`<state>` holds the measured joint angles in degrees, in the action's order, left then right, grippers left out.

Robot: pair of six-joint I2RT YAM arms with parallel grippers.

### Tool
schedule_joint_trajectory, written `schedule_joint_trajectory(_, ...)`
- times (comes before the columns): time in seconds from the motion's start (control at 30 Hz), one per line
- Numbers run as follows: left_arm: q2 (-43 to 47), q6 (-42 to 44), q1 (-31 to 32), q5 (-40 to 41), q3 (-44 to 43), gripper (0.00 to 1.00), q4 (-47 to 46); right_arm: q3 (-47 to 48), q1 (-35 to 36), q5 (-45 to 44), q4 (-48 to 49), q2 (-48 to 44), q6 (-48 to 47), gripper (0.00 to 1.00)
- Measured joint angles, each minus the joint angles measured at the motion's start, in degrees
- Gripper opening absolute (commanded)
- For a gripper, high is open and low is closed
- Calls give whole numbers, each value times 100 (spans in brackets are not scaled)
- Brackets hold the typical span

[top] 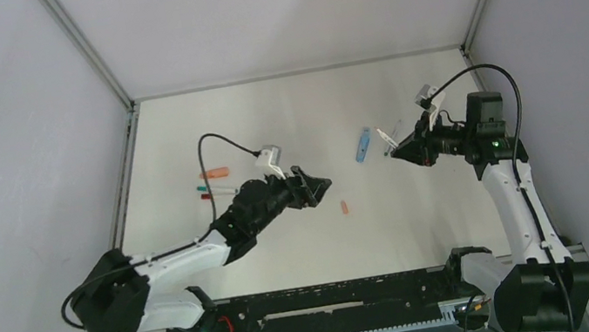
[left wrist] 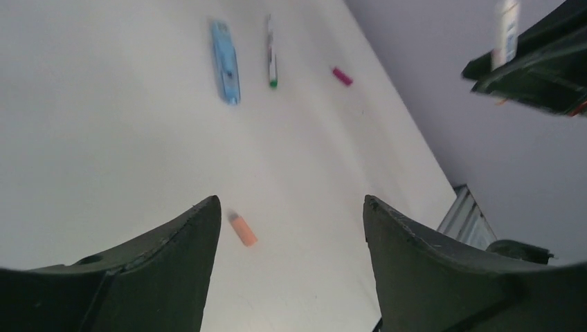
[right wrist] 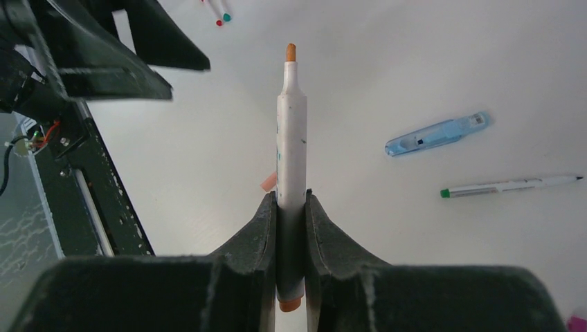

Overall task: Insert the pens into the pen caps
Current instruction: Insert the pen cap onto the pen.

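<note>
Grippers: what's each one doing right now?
Left gripper: open, holding nothing.
Right gripper: closed on the orange-tipped white pen.

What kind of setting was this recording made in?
Probably a lab test cell: a white table boxed in by plain grey panels on metal framing, with the left arm and right arm mounted on a rail at its near edge.

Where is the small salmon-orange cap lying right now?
The salmon-orange cap lies loose on the table, just right of the open left gripper in the top view, near the table's middle; nothing touches it.
</note>
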<state>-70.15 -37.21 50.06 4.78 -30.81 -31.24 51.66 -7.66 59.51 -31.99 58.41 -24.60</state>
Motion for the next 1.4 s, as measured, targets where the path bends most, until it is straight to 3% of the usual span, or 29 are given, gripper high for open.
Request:
schedule_joint_trajectory(0.1,-527,-330,31,-179,-101,77,120,0,-15,-15,7,133,98,0)
schedule_joint_trajectory(0.23,-1239,-538,282,44,-693,76,975,-2,-11,-157,9,264,210,0)
schedule_joint_trajectory(0.3,-1578,-599,518,317,-1200,67,1556,-2,-7,-245,13,256,240,0)
schedule_joint_trajectory(0.6,-3353,-1008,1049,1394,-3716,52,4247,-4,-7,-413,55,238,293,0)
schedule_joint_trajectory(0.8,-3901,-1189,1104,1665,-4186,46,5412,-2,-7,-420,103,221,313,0)
schedule_joint_trajectory(1.3,-4328,-1237,1106,1650,-4813,46,6026,-4,-9,-442,114,212,334,0)
schedule_joint_trajectory(1.4,-4444,-1235,1106,1611,-4883,40,6065,-4,-9,-446,114,212,334,0)
